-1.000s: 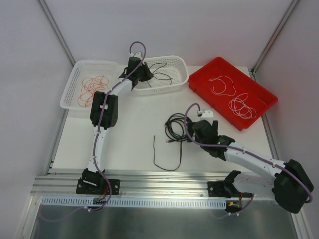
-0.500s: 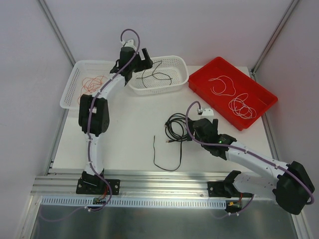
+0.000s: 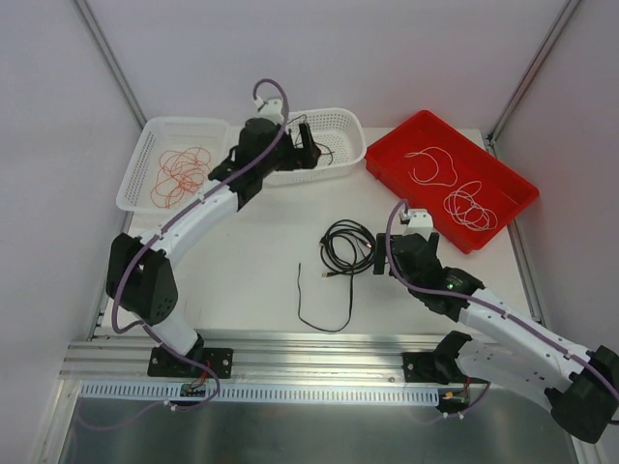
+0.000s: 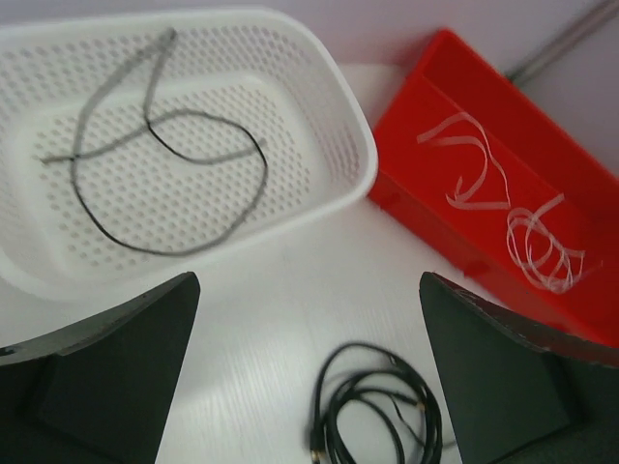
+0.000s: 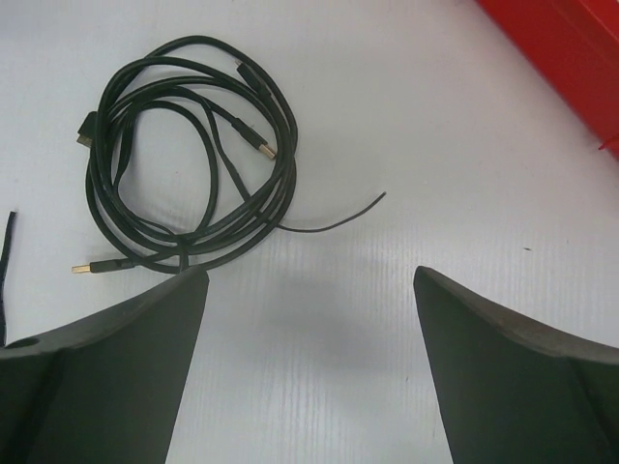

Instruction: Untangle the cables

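Observation:
A coil of thicker black cables (image 3: 346,246) lies tangled mid-table, also seen in the left wrist view (image 4: 377,416) and the right wrist view (image 5: 184,155). A thin black wire (image 3: 324,302) lies loose in front of it. Another thin black wire (image 4: 174,164) rests in the middle white basket (image 4: 348,145). Red-orange wires (image 3: 179,169) fill the left basket (image 3: 135,179). White wires (image 3: 455,193) lie in the red tray (image 3: 503,179). My left gripper (image 3: 308,147) (image 4: 308,282) hangs open and empty at that basket's near edge. My right gripper (image 3: 379,256) (image 5: 310,275) stands open just right of the coil.
The red tray's corner (image 5: 571,48) sits close to the right arm's far side. A thin wire end (image 5: 329,222) trails out of the coil toward the right gripper. Metal frame rails (image 3: 290,353) run along the near table edge.
The left gripper opened and let a thin black wire fall into the middle basket, then rose above it. The right gripper drew back slightly right of the coil.

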Motion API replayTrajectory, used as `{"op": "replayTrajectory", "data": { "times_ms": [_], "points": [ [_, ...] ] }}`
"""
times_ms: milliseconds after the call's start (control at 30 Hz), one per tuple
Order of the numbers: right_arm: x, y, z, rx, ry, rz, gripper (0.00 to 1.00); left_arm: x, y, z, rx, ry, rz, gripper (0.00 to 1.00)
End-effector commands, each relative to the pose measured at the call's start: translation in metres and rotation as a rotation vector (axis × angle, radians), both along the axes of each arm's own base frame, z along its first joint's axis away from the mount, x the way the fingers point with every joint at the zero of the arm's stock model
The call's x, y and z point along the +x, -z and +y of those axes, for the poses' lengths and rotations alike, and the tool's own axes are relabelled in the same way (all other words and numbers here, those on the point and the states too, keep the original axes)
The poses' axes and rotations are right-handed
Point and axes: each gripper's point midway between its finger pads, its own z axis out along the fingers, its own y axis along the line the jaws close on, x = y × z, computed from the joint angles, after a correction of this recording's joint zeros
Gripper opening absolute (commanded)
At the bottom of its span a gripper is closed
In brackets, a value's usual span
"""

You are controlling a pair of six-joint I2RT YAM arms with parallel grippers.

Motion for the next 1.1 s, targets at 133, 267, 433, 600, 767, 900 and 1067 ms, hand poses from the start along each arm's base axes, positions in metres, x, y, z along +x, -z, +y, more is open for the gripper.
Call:
{"op": "replayTrajectory", "data": {
  "times_ms": [133,267,433,600,767,900,1067],
  "points": [
    [-0.014,-0.022,-0.028,0.015,0.079,-0.038,0.93,-0.117,0.076,-0.071,0.152,0.16,0.189,0.99],
    [-0.023,-0.022,-0.042,0.024,0.113,-0.047,0.94,-0.165,0.118,-0.096,0.225,0.191,0.285,0.98],
    [-0.034,-0.022,-0.056,0.039,0.154,-0.042,0.98,-0.205,0.155,-0.118,0.301,0.223,0.362,0.94],
    [-0.042,-0.022,-0.064,0.062,0.169,-0.042,0.97,-0.228,0.188,-0.139,0.362,0.232,0.42,0.89],
    [-0.049,-0.019,-0.064,0.094,0.157,-0.033,0.97,-0.222,0.208,-0.142,0.392,0.175,0.45,0.83],
    [-0.053,-0.018,-0.066,0.106,0.156,-0.033,0.97,-0.212,0.209,-0.14,0.391,0.099,0.442,0.72],
    [-0.056,-0.016,-0.068,0.118,0.159,-0.035,0.97,-0.208,0.218,-0.143,0.319,-0.01,0.495,0.57]
  ]
}}
